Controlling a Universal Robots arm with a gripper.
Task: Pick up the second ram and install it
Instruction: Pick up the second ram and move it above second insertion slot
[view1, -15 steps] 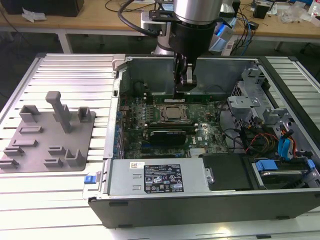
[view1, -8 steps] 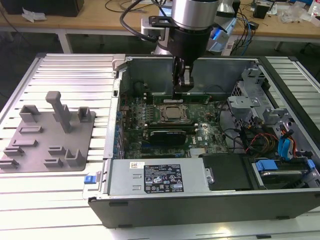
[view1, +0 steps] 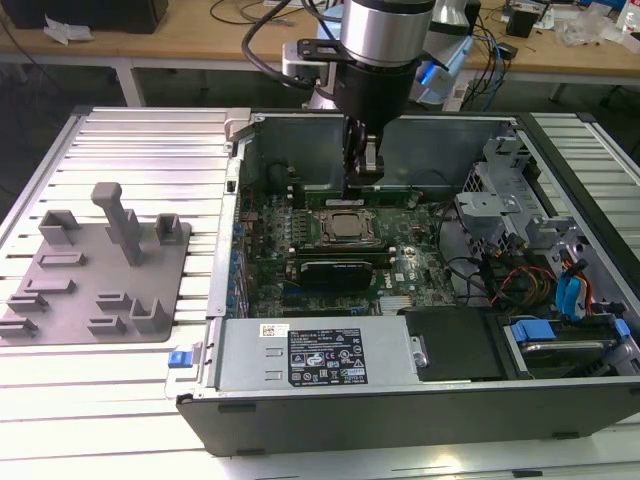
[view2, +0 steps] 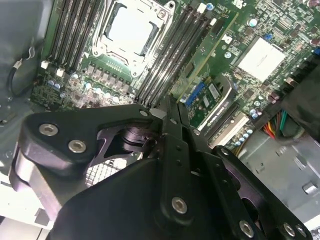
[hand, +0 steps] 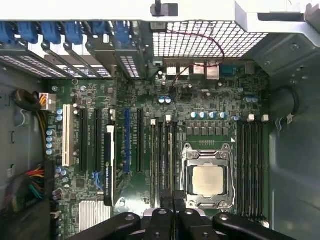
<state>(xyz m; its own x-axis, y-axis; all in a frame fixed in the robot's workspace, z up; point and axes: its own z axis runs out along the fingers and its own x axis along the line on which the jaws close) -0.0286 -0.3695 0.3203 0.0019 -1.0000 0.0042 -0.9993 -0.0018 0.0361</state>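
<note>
One pincer (view2: 168, 104) clamped on second ram (view2: 200, 64), stick's near end hidden behind black fingers (view2: 175, 145)

Open computer case (view1: 400, 425) on slatted metal table (view1: 140, 150). Processor (view1: 347, 227) mid-motherboard (hand: 150, 95). Black card (view1: 340, 270) just beside processor. Power supply (view1: 320, 352) along case's near wall. Grey plastic fixture (view1: 95, 270) at exterior view's left, apart from case.

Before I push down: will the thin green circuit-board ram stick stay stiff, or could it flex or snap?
Probably stiff lengthwise: the thin green circuit-board ram stick runs straight from the black pincer, along the long black memory slots. Likely light, being so thin. Sideways force may well flex or crack it, since it stands on its narrow edge.
</note>
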